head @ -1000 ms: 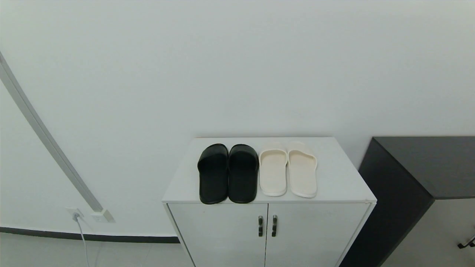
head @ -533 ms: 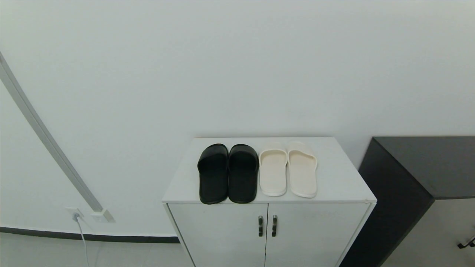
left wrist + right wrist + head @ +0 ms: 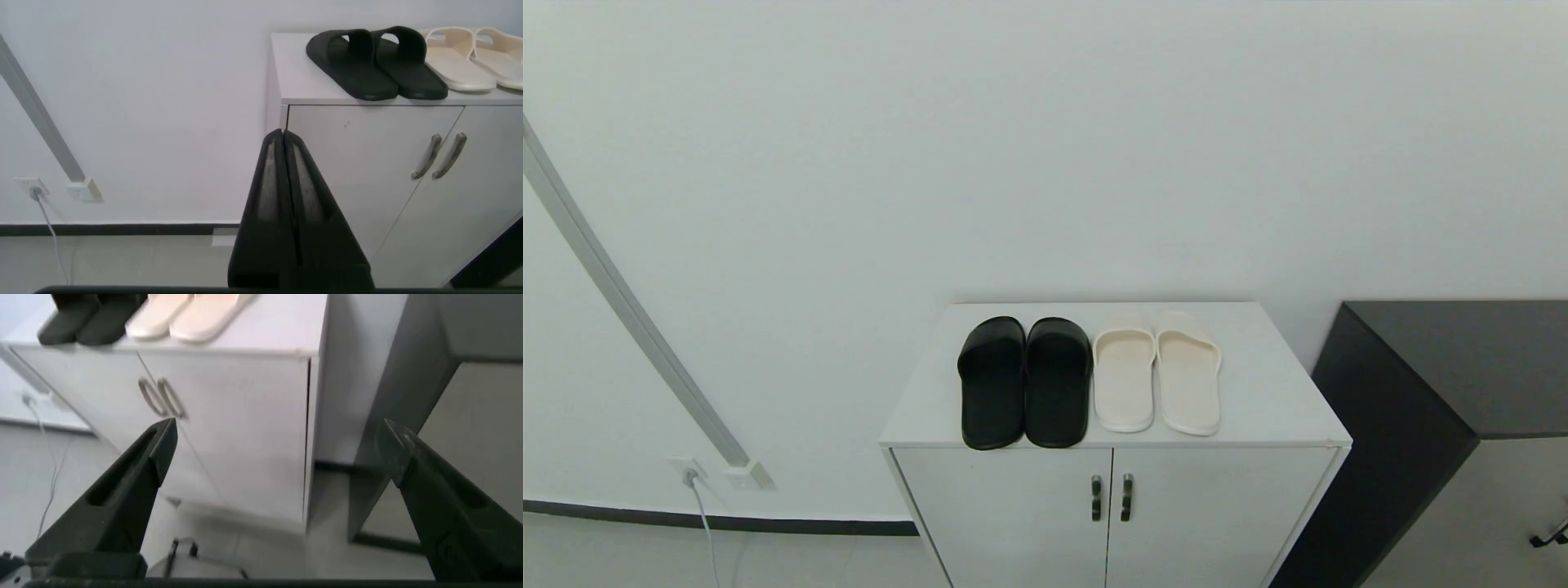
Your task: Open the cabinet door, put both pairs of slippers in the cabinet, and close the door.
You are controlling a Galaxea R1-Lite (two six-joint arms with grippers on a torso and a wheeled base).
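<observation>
The white cabinet [image 3: 1282, 408] stands against the wall, and both of its doors are shut. No step of the job is done yet. The black slippers [image 3: 1025, 384] sit on top of it, on the left. Their heels reach the near edge and poke out a tiny bit. The cream slippers [image 3: 1156, 376] sit right beside them, on the right.

The left gripper [image 3: 283, 137] hangs low in front of the cabinet's left side, not touching it. Its fingers are pressed together with nothing between them. The right gripper [image 3: 278, 433] hangs in front of the cabinet too, well apart from it. Its fingers are spread wide and hold nothing.

Here is what could go wrong. The left handle [image 3: 1096, 497] and the right handle [image 3: 1126, 496] are thin and very close together. A gripper could catch both at once, or slip off. The left gripper would just bump a handle if its fingers do not open first.

A door swings out toward the robot, so it could hit an arm that waits too near. The dark cabinet [image 3: 1462, 367] stands close on the right, so the right arm could knock into it.

An arm going up could push the black slippers off the near edge. One slipper of a pair could also fall during a lift.
</observation>
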